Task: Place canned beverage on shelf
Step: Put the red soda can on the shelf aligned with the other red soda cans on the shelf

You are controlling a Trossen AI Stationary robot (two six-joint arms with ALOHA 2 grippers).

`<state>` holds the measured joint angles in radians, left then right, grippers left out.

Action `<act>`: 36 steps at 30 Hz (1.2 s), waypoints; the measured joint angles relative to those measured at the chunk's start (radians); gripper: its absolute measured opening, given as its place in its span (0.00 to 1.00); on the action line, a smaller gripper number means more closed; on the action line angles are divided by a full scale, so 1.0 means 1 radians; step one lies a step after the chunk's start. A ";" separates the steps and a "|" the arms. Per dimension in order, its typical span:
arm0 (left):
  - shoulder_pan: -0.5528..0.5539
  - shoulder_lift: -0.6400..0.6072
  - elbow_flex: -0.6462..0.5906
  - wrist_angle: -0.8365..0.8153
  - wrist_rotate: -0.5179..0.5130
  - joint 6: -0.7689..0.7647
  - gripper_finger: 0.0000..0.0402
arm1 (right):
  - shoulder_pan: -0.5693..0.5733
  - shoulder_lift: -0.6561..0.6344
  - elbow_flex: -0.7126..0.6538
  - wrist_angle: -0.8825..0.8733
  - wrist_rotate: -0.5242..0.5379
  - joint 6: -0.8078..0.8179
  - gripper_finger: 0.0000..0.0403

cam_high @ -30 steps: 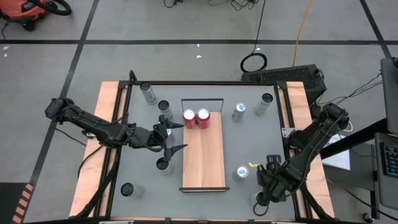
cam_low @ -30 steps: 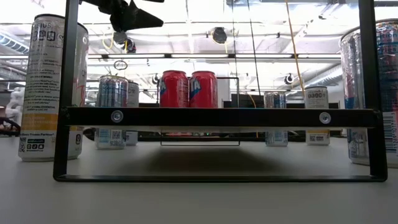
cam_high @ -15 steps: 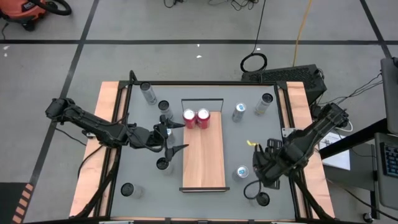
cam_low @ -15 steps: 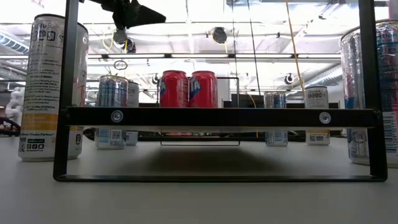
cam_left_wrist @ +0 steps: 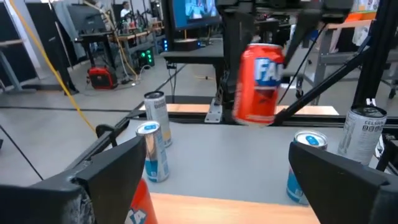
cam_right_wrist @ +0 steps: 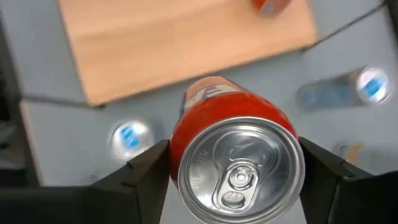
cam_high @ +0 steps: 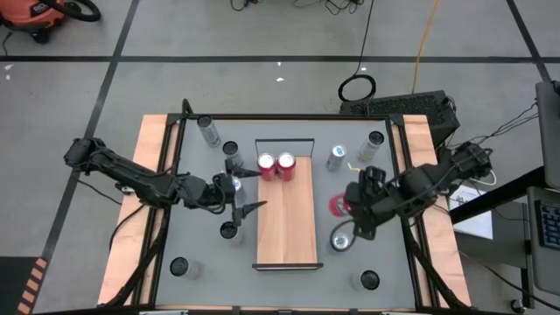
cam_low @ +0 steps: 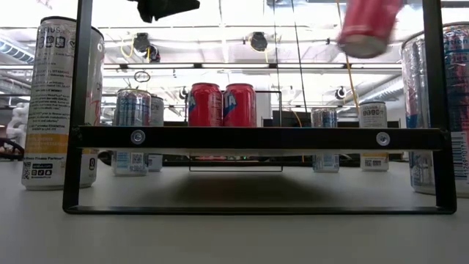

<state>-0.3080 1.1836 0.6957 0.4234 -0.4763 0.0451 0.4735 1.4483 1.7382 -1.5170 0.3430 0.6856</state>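
grey bench [cam_high: 201, 254] carries the shelf [cam_high: 284, 223], two red cans [cam_high: 276, 164] at its railed end. right tool [cam_high: 348, 210] pinches a red can [cam_high: 339, 206] above the bench, just beside the shelf. left tool [cam_high: 247, 190] hangs spread over the shelf's other long edge.

L gripper [cam_high: 243, 188] wide open, arm raised & outstretched; R gripper [cam_high: 350, 208] clamped, arm raised.

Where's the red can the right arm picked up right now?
In the high view the red can is held in the right gripper, lifted above the grey table right of the shelf, near a blue-topped can.
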 joint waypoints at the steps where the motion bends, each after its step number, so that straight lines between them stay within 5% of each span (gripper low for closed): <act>1: 0.000 0.011 0.001 0.011 0.001 0.015 0.99 | -0.014 0.000 0.000 0.025 0.018 -0.020 0.58; 14: -0.035 0.259 0.002 0.399 -0.030 0.314 0.99 | -0.142 0.000 0.000 0.452 0.079 -0.264 0.58; 19: -0.033 0.301 0.030 0.417 -0.136 0.384 1.00 | -0.168 0.000 0.000 0.524 0.079 -0.329 0.58; 36: 0.001 0.401 0.133 0.407 -0.199 0.494 1.00 | -0.214 0.068 0.000 0.662 0.019 -0.396 0.58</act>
<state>-0.3069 1.5848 0.8284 0.8303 -0.6756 0.5389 0.2595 1.5160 1.7382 -0.8548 0.3620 0.2897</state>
